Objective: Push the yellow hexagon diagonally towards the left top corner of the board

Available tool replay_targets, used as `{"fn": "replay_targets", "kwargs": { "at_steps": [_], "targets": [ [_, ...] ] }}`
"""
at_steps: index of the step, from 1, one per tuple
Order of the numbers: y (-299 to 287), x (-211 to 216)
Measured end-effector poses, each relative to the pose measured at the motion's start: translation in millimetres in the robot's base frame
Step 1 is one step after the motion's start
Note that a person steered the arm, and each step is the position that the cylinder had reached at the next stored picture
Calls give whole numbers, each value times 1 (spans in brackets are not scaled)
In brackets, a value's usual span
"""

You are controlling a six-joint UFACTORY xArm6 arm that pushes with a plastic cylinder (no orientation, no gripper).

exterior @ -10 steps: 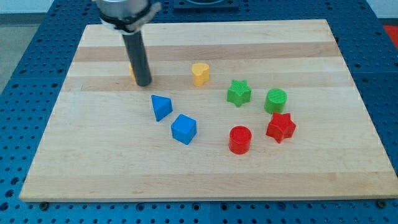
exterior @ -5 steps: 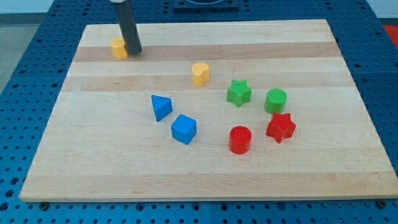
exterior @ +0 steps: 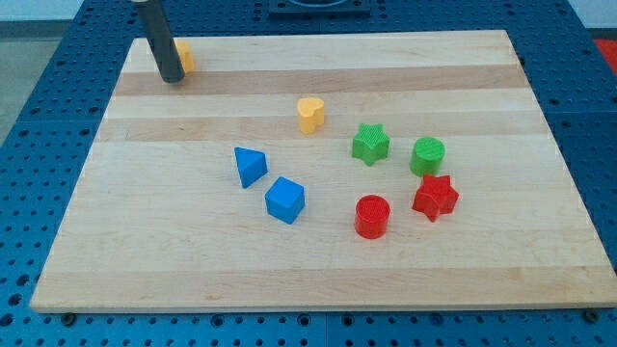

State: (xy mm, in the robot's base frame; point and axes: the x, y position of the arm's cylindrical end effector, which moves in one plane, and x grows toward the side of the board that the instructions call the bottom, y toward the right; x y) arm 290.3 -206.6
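Observation:
The yellow hexagon lies near the top left corner of the wooden board, mostly hidden behind my rod. My tip rests on the board just left of and slightly below the hexagon, touching or nearly touching it. The rod rises out of the view's top.
A yellow heart lies near the board's middle top. A blue triangle and a blue cube sit at centre. A green star, a green cylinder, a red star and a red cylinder sit to the right.
My tip moved up and left from the board's upper middle to the top left corner. The yellow hexagon went up and left with it. The other blocks stayed put.

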Motion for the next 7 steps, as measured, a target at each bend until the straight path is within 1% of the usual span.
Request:
{"fn": "replay_targets", "kwargs": {
  "at_steps": [1, 2, 3, 4, 5, 6, 7],
  "targets": [
    [36, -3],
    [38, -28],
    [19, -46],
    [-7, -52],
    [-9, -35],
    [-35, -36],
    [-46, -36]
  ]
}}
